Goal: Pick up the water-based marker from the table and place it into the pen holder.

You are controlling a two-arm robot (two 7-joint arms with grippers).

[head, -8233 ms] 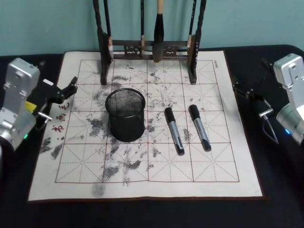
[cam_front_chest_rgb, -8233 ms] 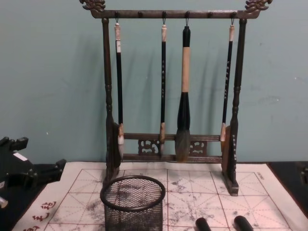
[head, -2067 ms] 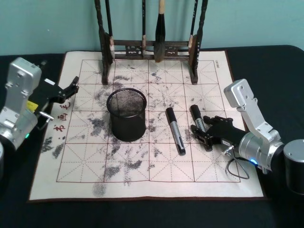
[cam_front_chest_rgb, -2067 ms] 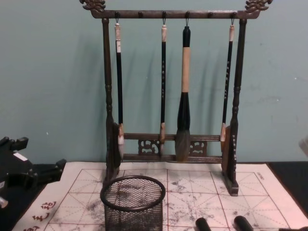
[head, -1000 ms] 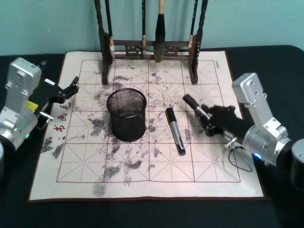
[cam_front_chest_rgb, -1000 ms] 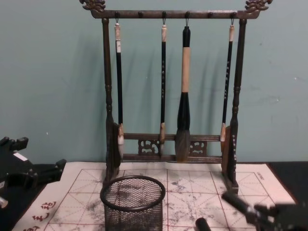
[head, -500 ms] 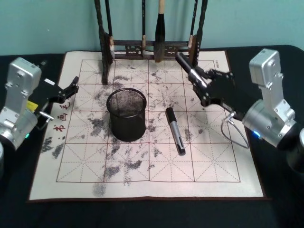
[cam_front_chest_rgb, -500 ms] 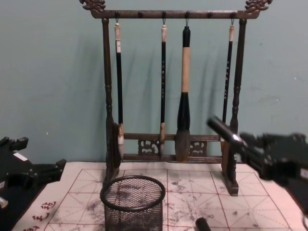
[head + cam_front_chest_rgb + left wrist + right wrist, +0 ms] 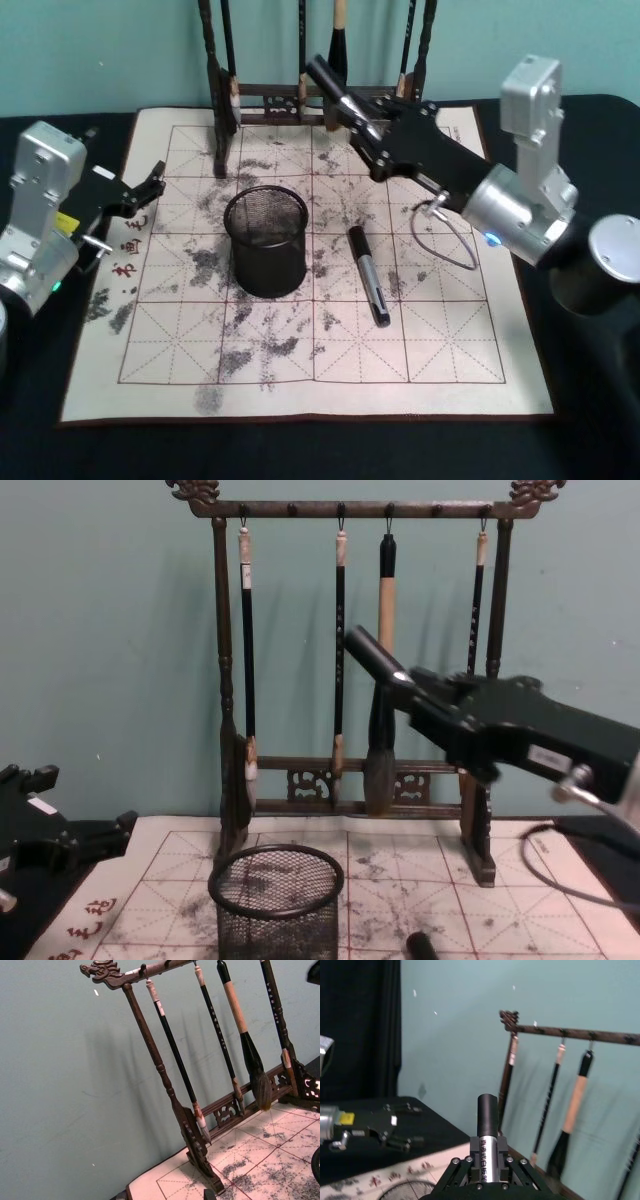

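Right end effector [image 9: 372,130] is pinching the marker [image 9: 335,88] by its barrel, holding it tilted above the mat, beyond the holder [image 9: 265,275]. The marker is probably light, stiff and slick. Left end effector [image 9: 148,185] is idling, spread, at the worktop [image 9: 590,420] left edge.

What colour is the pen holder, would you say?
The pen holder is black wire mesh, clearest in the head view.

The dark bench [image 9: 590,400] carries a white mat [image 9: 450,350] with red grid lines and grey ink smudges. On the mat, a black mesh pen holder [image 9: 265,245] stands near the centre, a marker [image 9: 368,275] lies beside it, and a brush rack [image 9: 310,98] stands along the far edge
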